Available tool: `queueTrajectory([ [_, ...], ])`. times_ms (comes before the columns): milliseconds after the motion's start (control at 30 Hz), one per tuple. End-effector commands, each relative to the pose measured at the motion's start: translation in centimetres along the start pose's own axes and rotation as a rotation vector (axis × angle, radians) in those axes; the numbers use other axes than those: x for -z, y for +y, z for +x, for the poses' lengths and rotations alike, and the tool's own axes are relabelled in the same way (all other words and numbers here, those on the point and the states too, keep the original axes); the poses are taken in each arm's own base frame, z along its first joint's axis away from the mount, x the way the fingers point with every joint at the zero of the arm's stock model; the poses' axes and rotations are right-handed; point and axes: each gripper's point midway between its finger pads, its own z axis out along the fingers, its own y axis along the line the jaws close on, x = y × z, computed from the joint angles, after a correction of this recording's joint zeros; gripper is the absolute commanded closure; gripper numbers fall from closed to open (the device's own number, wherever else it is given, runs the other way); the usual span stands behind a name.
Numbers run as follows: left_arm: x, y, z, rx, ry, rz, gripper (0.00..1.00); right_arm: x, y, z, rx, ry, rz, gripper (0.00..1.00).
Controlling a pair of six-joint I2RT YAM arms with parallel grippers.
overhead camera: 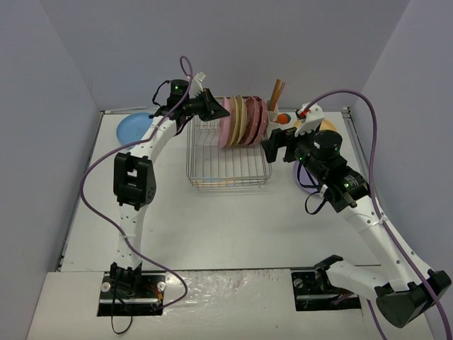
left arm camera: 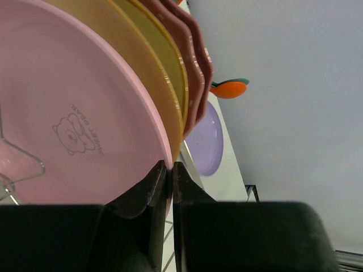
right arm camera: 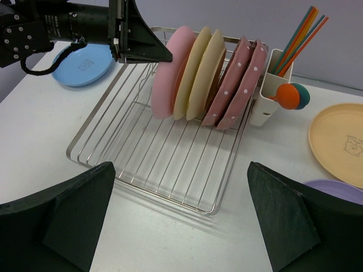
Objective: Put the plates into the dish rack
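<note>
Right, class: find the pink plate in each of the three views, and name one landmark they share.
Top external: pink plate, left end of the standing row, top centre.
Left wrist: fills the left half, rim in the left gripper.
Right wrist: upper centre, leftmost in the dish rack.
Shared landmark: the orange spoon.

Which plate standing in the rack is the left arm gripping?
The pink plate, first in the row facing the empty end of the dish rack. The left fingers pinch its rim; the beige plates and dotted plates stand behind it, ungripped.
</note>
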Motion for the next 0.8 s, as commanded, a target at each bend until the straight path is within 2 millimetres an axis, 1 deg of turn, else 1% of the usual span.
queueTrajectory([
  [0, 1.4, -3.1, -3.2, -0.129, -0.078, 0.057, 1.00, -0.3, -0.4, -1.0, 0.007, -0.046, 0.014, 0.00],
  [100, 1.2, -1.8, -3.3, -0.118, -0.078, 0.036, 0.99, -0.3, -0.4, -0.9, 0.006, -0.046, 0.011, 0.00],
  [167, 1.2, -1.4, -3.3, -0.123, -0.079, 0.026, 0.94, -0.1, -0.3, -1.0, 0.005, -0.048, 0.010, 0.00],
  [233, 1.3, -1.4, -3.4, -0.126, -0.083, 0.018, 0.83, -0.1, -0.3, -0.9, 0.005, -0.045, 0.010, 0.00],
  [300, 1.5, -1.6, -3.7, -0.130, -0.092, 0.014, 0.76, 0.0, -0.3, -0.8, 0.005, -0.045, 0.010, 0.00],
  [333, 1.7, -2.0, -3.8, -0.136, -0.098, 0.017, 0.69, 0.0, -0.3, -0.9, 0.004, -0.046, 0.008, 0.00],
  [367, 1.7, -2.1, -3.9, -0.139, -0.100, 0.016, 0.65, 0.0, -0.3, -0.9, 0.005, -0.047, 0.008, 0.00],
  [533, 2.8, -3.3, -4.5, -0.175, -0.120, -0.009, 0.54, 0.1, -0.2, -1.0, 0.004, -0.048, 0.003, 0.00],
  [633, 4.2, -4.7, -4.9, -0.216, -0.140, -0.032, 0.47, 0.2, -0.2, -1.1, 0.004, -0.051, 0.003, 0.00],
  [667, 4.7, -4.9, -4.8, -0.219, -0.134, -0.052, 0.45, 0.3, -0.2, -1.3, 0.004, -0.055, 0.003, 0.00],
  [700, 5.2, -4.8, -4.9, -0.242, -0.141, -0.086, 0.43, 0.3, -0.2, -1.3, 0.004, -0.056, 0.003, 0.00],
  [767, 7.0, -4.2, -5.2, -0.290, -0.153, -0.181, 0.40, 0.5, -0.1, -1.5, 0.004, -0.061, 0.002, 0.00],
])
